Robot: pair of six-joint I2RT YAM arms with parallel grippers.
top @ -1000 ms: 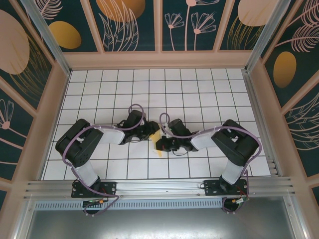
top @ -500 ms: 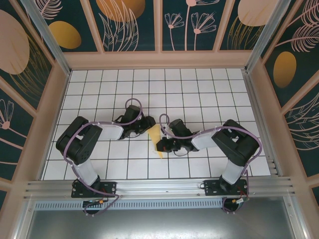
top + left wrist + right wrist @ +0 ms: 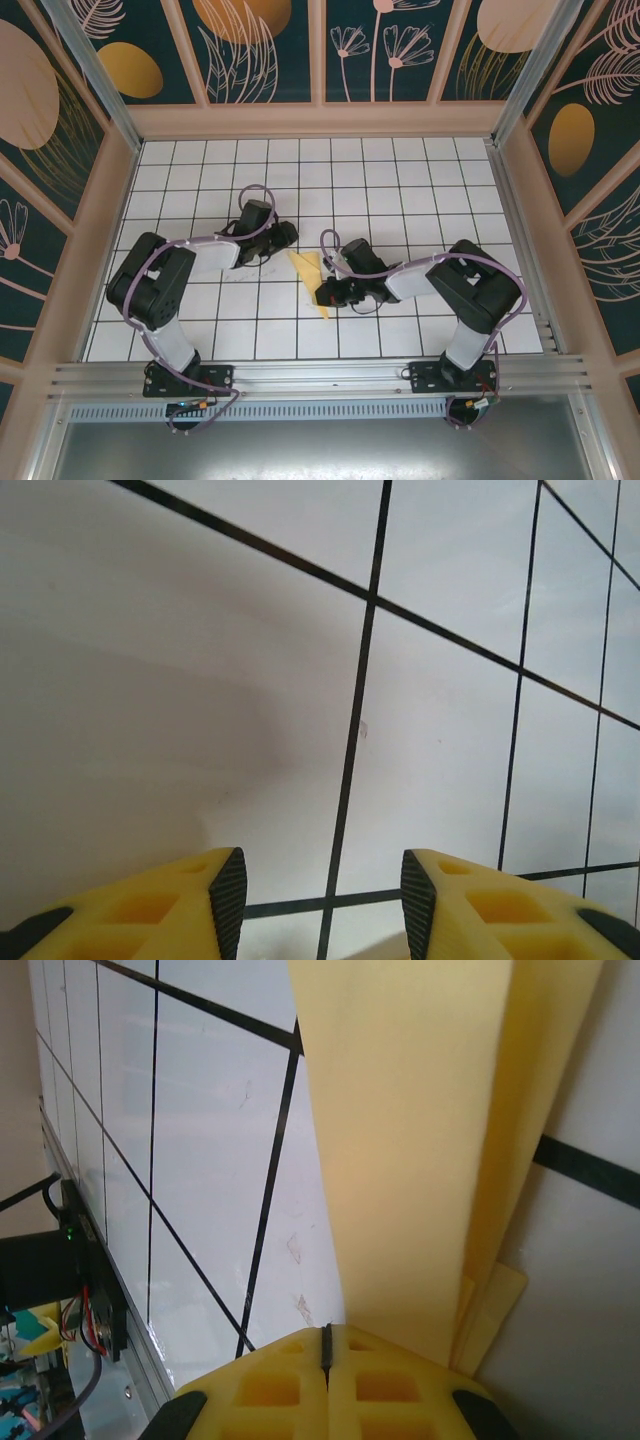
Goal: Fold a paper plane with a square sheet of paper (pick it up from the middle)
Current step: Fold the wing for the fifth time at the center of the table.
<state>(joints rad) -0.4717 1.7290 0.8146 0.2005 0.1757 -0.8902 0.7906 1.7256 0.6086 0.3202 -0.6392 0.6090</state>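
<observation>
1. Pressing low at the counter (image 3: 450, 630) with both fingers closed tight together, the right claw (image 3: 325, 1345) shows nothing in the seam between them. The square sheet of paper (image 3: 410, 1140), creased into a narrow pale-yellow wedge, runs straight ahead from its tip. The near end of the wedge is tucked behind one finger, and I cannot tell whether it is pinned or merely touched.
2. The left claw (image 3: 320, 890) hangs about half open over bare counter, holding nothing. From above, the wedge lies just off its tip, between the two claws.
3. Risk: if the right claw slides sideways, the thin paper could skid or buckle and spoil the crease.
4. Risk: loose layered edges show just beside the right claw. A left claw closing on one layer alone could pull the fold open.
</observation>
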